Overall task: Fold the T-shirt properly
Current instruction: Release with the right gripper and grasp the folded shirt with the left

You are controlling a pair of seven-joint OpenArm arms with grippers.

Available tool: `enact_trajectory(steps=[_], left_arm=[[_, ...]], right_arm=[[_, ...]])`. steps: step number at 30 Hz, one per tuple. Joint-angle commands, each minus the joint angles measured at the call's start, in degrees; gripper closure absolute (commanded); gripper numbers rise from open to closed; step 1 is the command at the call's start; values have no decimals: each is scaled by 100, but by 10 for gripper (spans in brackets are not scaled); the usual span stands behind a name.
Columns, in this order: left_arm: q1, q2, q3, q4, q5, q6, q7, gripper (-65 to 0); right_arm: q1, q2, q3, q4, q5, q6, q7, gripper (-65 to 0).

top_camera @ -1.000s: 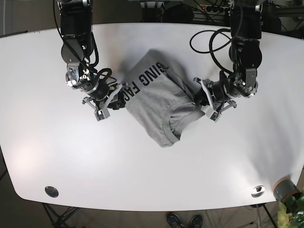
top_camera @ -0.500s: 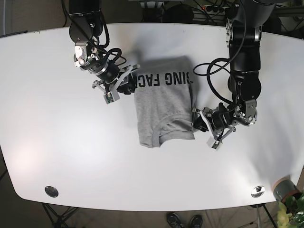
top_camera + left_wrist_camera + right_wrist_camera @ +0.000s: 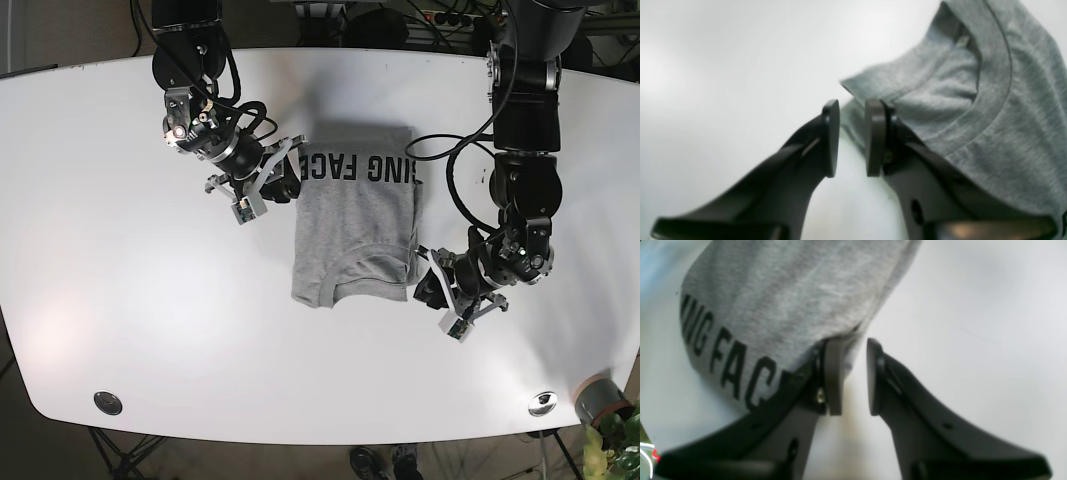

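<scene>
T-shirt (image 3: 355, 225) has swung round since a second ago: it lay diagonal across the tabletop (image 3: 120, 330), now it sits squared up near the middle, a narrow folded rectangle with the printed lettering band along the far edge and the collar at the near edge. Over the last half second it shifted only slightly, so the rotation looks about finished. Judgement: sleeve/side folds done, cloth aligned, a final fold from one end over the other is probably what is left

Right end effector (image 3: 270, 187) at the far corner of the shirt on the base view's left, forearm reaching down from the top, wrist angled in toward the cloth. In its wrist view the pads stand a narrow gap apart, shirt edge touching the inner pad, nothing clamped

Left end effector (image 3: 432, 288) raised at the near corner by the collar, arm hanging from the top with elbow bent. Narrow gap too; shirt corner just beyond the tips, not pinched
</scene>
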Motion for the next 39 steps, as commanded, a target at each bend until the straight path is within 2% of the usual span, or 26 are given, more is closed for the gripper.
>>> enact_trajectory(steps=[1,4,7,12,22,27,32,37,39], left_arm=[[42,-7,3,528,-5,275,-99,-201],[314,90,11,1179,408,1022,-108,-335],[613,345,196,1820,804,1620,-117,-415],[965,644,557,2348,1358,2156,-363,-426],[1695,1286,1515,2242,2254,3457,-1646,-429],[1870,1470,1699,1908,2351,3730,-2033,-429],[1906,1435,2060,1214,2351,3923,-2464,-428],[1879,1417,2069,352,2325,3888,-2517,-424],[1870,1259,2060,168,2307,3809,-2508,-425]], right_arm=[[76,46,13,134,58,42,106,-108],[85,213,4,134,93,42,106,-108],[76,230,4,134,93,42,106,-108],[94,327,13,125,93,42,106,-108],[111,582,154,125,102,42,106,-108],[199,591,470,108,102,68,97,-108],[305,599,699,99,102,77,-114,-108],[375,599,734,99,102,77,-122,-108],[384,599,734,99,102,77,-122,-108]])
